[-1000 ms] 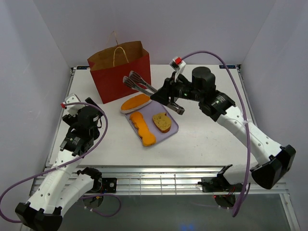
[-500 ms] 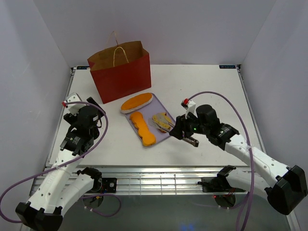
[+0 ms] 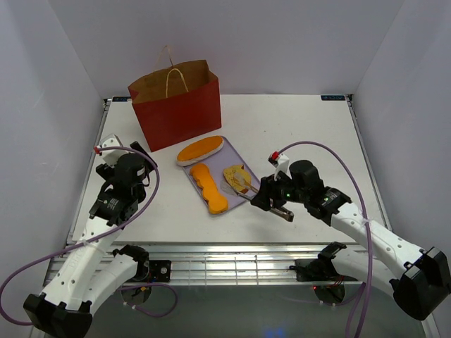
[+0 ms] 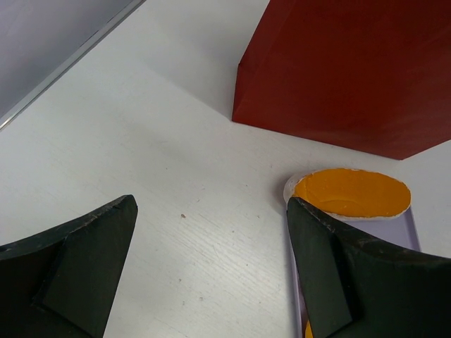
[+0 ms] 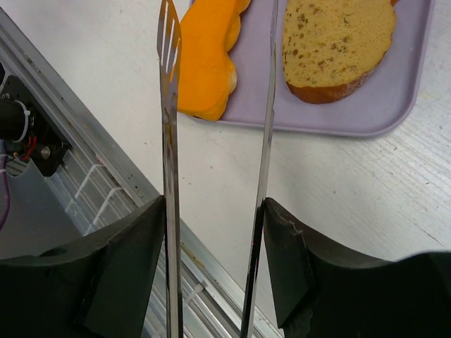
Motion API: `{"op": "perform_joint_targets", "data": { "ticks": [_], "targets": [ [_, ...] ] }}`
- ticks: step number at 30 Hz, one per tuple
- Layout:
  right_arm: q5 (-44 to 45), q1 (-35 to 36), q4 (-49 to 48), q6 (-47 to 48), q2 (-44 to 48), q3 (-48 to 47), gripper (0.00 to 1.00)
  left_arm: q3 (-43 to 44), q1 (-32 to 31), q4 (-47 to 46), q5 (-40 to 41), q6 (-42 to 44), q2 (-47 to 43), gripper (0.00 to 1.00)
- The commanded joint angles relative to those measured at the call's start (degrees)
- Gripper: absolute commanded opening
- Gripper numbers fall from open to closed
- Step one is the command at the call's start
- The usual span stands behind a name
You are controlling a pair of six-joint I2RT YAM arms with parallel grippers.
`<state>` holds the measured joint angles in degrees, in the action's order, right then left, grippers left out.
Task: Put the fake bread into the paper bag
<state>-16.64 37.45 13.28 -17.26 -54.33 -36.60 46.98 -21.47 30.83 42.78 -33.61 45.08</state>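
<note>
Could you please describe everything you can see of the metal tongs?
The tongs are long, thin, shiny metal with two arms; the wrist view shows one flat slotted tip face-on and the other arm edge-on. The right claw holds them, one arm against the inside of each finger, arms apart. Their tips reach over the lavender tray, above the toast slice; contact with bread cannot be told.

The left wrist view cuts the paper bag off at the top edge, and one finger of the left gripper hides part of the orange loaf. The right wrist view cuts off the tongs and the brown-crusted slice at its top edge; from above, the tong tips perhaps touch that slice.
</note>
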Motion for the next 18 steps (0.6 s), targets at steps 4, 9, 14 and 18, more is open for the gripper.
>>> {"op": "perform_joint_targets", "data": {
  "ticks": [4,9,14,18],
  "targets": [
    [-4.01,-0.19,-5.80,-0.23,-3.15,0.21,0.63,0.92,0.38,-0.86,-1.12,0.38,-0.87,0.98],
    [-5.68,-0.10,-8.00,-0.50,-7.45,-1.63,0.63,1.09,0.38,-0.86,-1.48,0.47,-1.05,0.98],
    [-5.94,-0.19,-8.88,0.38,-12.47,-4.18,0.65,1.01,0.38,-1.03,-1.74,0.47,-1.49,0.98],
    [-5.86,-0.19,-8.88,1.34,-16.33,-6.64,0.66,1.01,0.38,-1.03,-1.83,0.47,-1.75,0.98]
  ]
}}
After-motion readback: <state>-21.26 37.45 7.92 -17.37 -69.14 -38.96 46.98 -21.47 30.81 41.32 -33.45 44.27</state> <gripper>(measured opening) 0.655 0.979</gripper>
